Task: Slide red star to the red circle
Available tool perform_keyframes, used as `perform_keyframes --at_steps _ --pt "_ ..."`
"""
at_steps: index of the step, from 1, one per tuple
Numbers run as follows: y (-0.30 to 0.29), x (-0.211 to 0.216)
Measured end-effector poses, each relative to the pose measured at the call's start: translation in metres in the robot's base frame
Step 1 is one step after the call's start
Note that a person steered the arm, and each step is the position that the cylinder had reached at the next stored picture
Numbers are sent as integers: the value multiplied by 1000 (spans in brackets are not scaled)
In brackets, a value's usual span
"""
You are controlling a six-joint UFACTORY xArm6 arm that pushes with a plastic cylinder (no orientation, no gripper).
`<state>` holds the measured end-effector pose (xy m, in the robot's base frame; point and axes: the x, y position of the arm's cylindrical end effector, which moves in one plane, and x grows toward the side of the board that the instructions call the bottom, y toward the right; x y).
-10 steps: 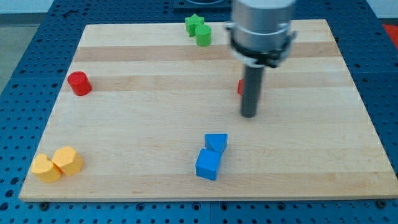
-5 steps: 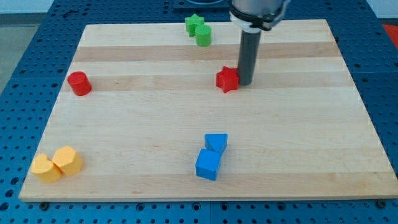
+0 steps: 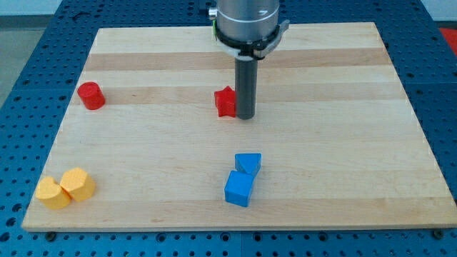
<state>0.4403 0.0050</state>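
Tip (image 3: 245, 116) down on the table (image 3: 343, 178), touching the right side of the red star (image 3: 226, 102), near the table's middle, slightly toward the view's top. Red circle (image 3: 91, 95) well apart at the view's left, roughly level with the star. No pincer on this rig, only the rod. Blue cube (image 3: 238, 188) and a second blue block (image 3: 248, 163) touching, below the tip toward the view's bottom. Two yellow blocks (image 3: 66, 188) together at bottom left. Green blocks mostly hidden behind the arm at the top.
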Motion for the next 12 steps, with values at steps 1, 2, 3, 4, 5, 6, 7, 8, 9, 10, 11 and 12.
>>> perform_keyframes --at_steps 1,2,3,4,5,6,7,8,9,10,11,12 --pt "-9 -17" --pt "-11 -48" --pt "-29 -54" --pt "-52 -53" --pt "-64 -48" --pt "-85 -40" --pt "-106 -31" --pt "-125 -31" --pt "-140 -31" --pt "-154 -36" --pt "-163 -48" --pt "-165 -60"
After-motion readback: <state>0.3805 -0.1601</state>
